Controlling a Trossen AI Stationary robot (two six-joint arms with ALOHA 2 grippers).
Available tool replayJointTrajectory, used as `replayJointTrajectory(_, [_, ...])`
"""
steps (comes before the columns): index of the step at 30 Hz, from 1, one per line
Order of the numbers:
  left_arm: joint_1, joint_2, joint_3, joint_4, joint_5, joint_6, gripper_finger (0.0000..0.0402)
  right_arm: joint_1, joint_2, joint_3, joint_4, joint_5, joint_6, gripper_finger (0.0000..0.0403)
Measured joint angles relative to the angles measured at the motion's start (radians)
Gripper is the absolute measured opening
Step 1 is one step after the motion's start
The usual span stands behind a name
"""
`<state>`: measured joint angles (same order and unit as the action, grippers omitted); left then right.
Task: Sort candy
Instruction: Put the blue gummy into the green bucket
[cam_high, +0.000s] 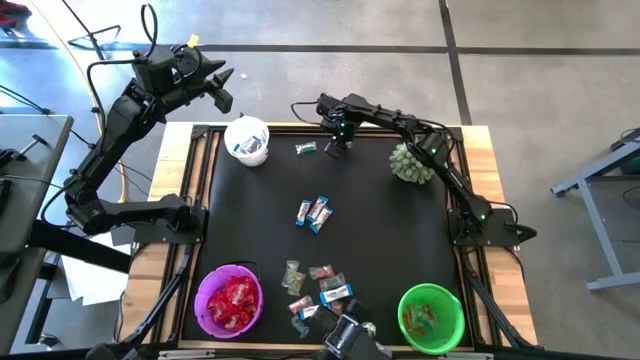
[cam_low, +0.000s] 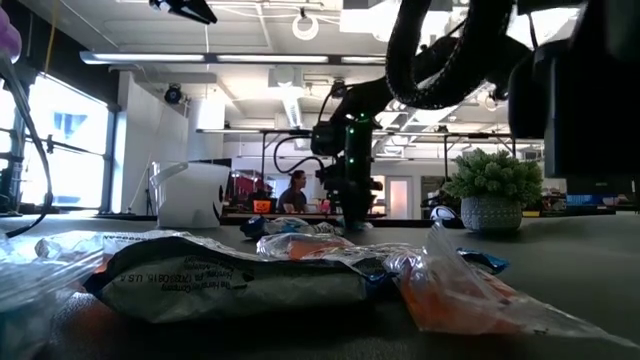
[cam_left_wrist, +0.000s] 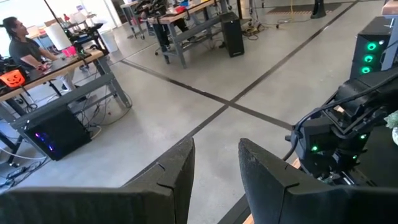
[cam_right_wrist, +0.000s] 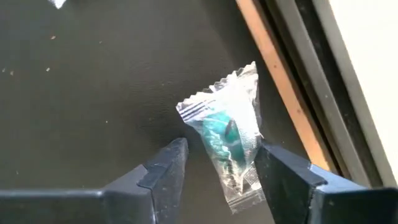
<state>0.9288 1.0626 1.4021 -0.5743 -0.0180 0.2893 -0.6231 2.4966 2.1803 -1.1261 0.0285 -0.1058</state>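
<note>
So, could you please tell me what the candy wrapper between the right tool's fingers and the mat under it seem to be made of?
Candy wrapper: likely thin clear plastic film, glossy; the teal sweet shows through, and the ends are crimped. Mat: matte black, faintly textured, possibly rubber or foam; hard to confirm. The right tool straddles the wrapper, open.

In the low view, the nearest candy wrappers (cam_low: 250, 275) are blurred, and their print cannot be read. The contents of the white cup (cam_high: 247, 140) are too small to be identified in the high view. The purple bowl (cam_high: 204, 313) and green bowl (cam_high: 452, 325) are just above the bottom edge.
</note>
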Motion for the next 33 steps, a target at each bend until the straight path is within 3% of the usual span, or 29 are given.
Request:
replayJointTrajectory(8, [0.000,0.000,0.000,0.000,0.000,0.000,0.0113,0.001,0.001,0.000,-0.004,-0.004,0.137,0.0175])
replayJointTrajectory(23, [0.000,0.000,0.000,-0.004,0.000,0.000,0.0113,0.003,0.004,0.028,-0.136,-0.028,0.324,0.0026])
replayJointTrajectory(30, [0.000,0.000,0.000,-0.005,0.000,0.000,0.0113,0.015,0.007,0.171,-0.295,-0.025,0.370,0.0012])
replayJointTrajectory(33, [0.000,0.000,0.000,-0.005,0.000,0.000,0.0113,0.033,-0.044,0.142,-0.288,-0.052,0.394,0.0012])
